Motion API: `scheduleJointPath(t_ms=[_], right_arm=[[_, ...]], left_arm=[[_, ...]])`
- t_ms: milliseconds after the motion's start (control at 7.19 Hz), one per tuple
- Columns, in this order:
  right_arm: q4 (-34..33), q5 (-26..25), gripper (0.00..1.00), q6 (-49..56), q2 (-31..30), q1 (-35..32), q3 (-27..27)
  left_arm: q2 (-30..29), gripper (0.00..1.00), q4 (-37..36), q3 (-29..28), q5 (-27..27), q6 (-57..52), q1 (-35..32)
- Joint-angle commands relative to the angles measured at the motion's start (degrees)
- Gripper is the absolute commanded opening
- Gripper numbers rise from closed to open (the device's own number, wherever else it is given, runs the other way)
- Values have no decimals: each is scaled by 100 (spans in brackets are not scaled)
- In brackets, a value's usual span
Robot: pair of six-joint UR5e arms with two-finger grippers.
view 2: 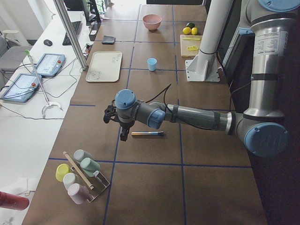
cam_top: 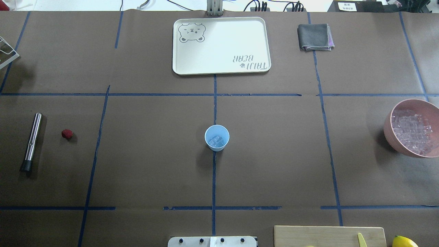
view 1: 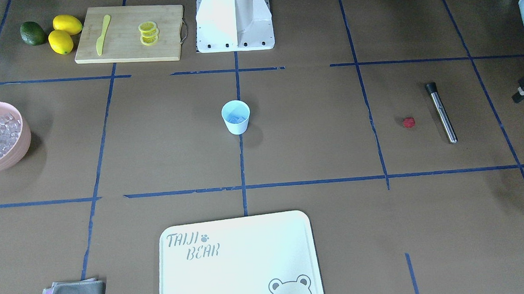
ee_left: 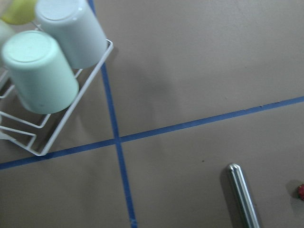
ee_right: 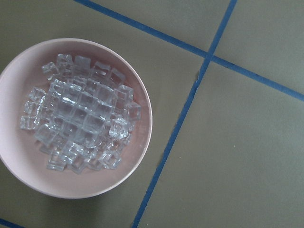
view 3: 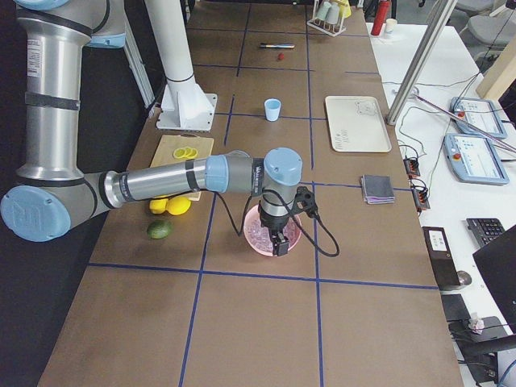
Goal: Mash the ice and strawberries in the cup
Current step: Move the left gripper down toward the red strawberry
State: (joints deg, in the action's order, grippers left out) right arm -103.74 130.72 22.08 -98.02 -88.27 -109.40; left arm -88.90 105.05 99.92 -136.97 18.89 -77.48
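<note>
The pale-blue cup [cam_top: 216, 137] stands upright at the table's centre with a few clear ice cubes [cam_top: 216, 141] inside. It also shows in the front view [view 1: 236, 117]. The red strawberry [cam_top: 67, 133] lies on the table on my left side, beside a steel muddler [cam_top: 31, 141]. My left gripper [view 2: 123, 135] hovers near the muddler's steel end [ee_left: 241, 192]; it is open. My right gripper [view 3: 279, 242] hangs over the pink bowl [ee_right: 142, 85] full of ice [ee_right: 80, 123]; it is open.
A white bear tray [cam_top: 221, 44] and a folded grey cloth [cam_top: 315, 37] lie at the far side. A wooden board [view 1: 129, 33] holds lemon slices and a yellow knife, with lemons [view 1: 64, 34] and an avocado [view 1: 33, 33] beside it. A wire rack of cups [ee_left: 42, 80] stands at my far left.
</note>
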Motion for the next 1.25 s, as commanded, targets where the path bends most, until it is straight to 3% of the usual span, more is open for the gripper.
scheduleJointPath(t_ms=[0, 417, 1113], right_arm=[[3, 33, 99, -2, -121, -77, 6], [3, 50, 99, -2, -130, -77, 6], [3, 50, 99, -2, -130, -77, 6]], left_arm=[[30, 100, 15, 658, 528, 1786, 1046], [-22, 100, 795, 538, 1442, 3310, 2401], [-567, 100, 824, -297, 1533, 3349, 2825]])
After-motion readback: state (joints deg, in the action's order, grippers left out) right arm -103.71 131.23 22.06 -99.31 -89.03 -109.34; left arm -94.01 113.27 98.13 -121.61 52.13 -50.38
